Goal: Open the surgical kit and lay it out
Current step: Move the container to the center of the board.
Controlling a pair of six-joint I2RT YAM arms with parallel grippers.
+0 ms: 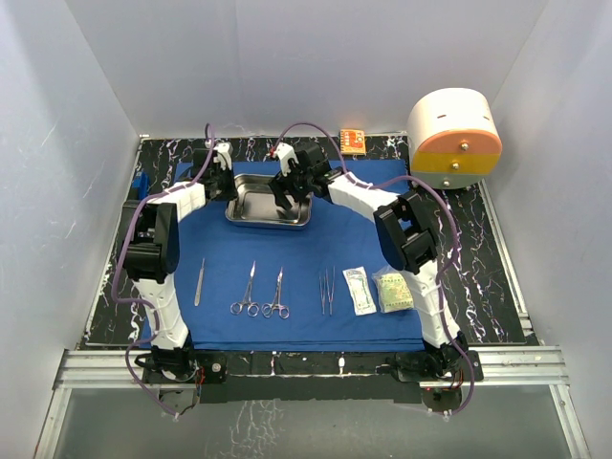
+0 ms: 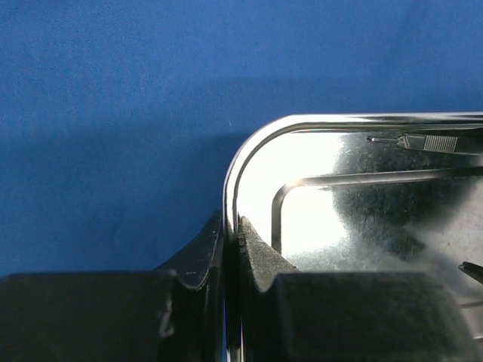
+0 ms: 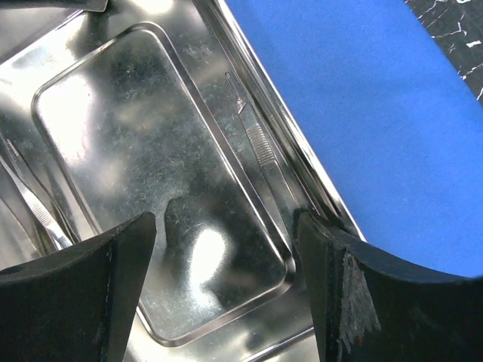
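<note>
The surgical kit lies unwrapped, with its blue drape spread flat. On the drape's near half lie, in a row, a slim handle, two ring-handled forceps, tweezers and two sealed packets. The steel tray sits at the back. My left gripper is shut on the rim of the tray's left corner. Over the tray's inside, my right gripper hangs open and holds nothing. A slim metal instrument lies in the tray next to the right finger.
A big cream-and-orange cylinder stands at the back right. A small orange box lies behind the drape. White walls close in the dark marbled table on three sides.
</note>
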